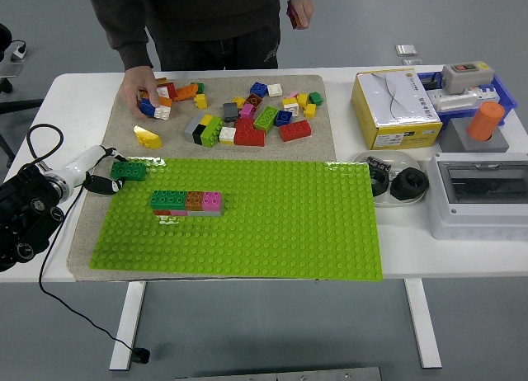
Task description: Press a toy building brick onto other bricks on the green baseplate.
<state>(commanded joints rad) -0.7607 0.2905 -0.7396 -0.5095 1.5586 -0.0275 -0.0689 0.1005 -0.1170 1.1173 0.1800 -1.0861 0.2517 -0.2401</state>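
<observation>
Head view shows us the left hand [97, 173] coming in from the left edge over the white desk [412, 253], its black fingers [87, 160] closed on a dark green brick [129, 171] at the far left corner of the green baseplate [272, 224]. We see that brick held just above or on the plate's corner; we cannot tell whether it touches the studs. A short row of bricks [186, 203] stands on the plate near its left side, green, orange and pink on top with red showing below, a little apart from the held brick. Beyond the plate, on the grey mat [322, 125], lies a loose pile of coloured bricks [256, 113], and a yellow piece [148, 137] sits alone nearer the left. A person stands at the far side; one hand [140, 88] rests on the mat holding a small cluster of bricks [161, 96], the other hand [299, 11] is raised, gripping a small dark red piece. We do not see the right arm.
</observation>
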